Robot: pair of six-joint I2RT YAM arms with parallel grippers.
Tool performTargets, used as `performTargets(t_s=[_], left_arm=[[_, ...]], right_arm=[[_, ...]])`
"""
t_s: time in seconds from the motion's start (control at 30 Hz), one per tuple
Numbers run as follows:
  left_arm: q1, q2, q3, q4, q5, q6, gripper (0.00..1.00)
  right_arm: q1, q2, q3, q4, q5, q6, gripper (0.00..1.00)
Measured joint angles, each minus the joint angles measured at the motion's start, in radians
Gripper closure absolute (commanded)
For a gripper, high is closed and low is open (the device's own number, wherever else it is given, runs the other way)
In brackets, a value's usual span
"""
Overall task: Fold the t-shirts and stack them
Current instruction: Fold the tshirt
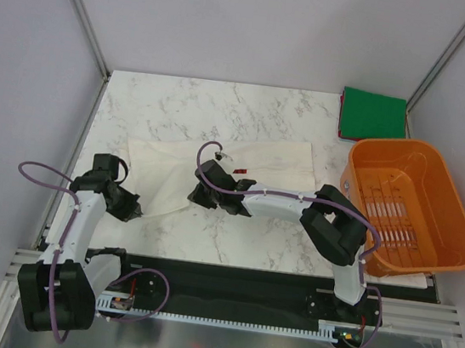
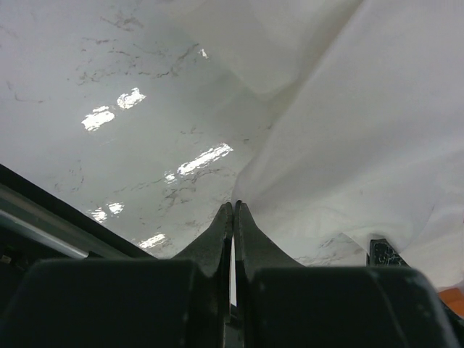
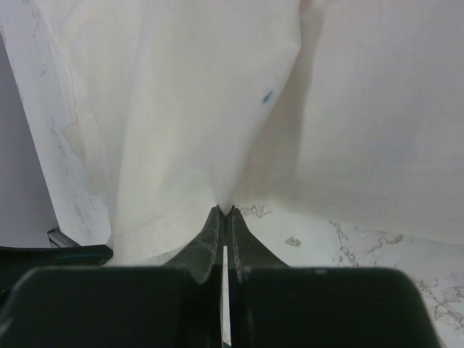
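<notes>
From above: shows white t-shirt spread mid-table, a bit rumpled at its near-left corner. Shows green t-shirt folded square at the far right corner, just behind orange basket. Puts left gripper at the white shirt's near-left corner and right gripper on its near edge.

Left wrist: catches fingers pressed together, seemingly pinching a thin cloth edge raised off the marble.

Right wrist: same again, fingers clamped on a tented fold of the white t-shirt.

Handling, by judgement: light, limp, likely to sag between grips and slide on slick marble. Best pinched at corners or hem and kept taut for a clean fold.
</notes>
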Motion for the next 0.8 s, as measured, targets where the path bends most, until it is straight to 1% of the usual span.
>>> performTargets(t_s=[0.23,0.5,0.8], left_arm=[[-0.027,0.042,-0.008,0.0,-0.021,-0.05,0.98],[-0.033,0.062,-0.011,-0.002,-0.057,-0.093,0.98],[-0.037,0.115,-0.028,-0.002,-0.077,-0.153,0.98]], right_arm=[[-0.005,-0.005,0.0,0.0,0.0,-0.012,1.0],[-0.005,-0.007,-0.004,0.0,-0.007,-0.036,1.0],[-0.005,-0.014,-0.041,-0.009,-0.015,-0.165,1.0]])
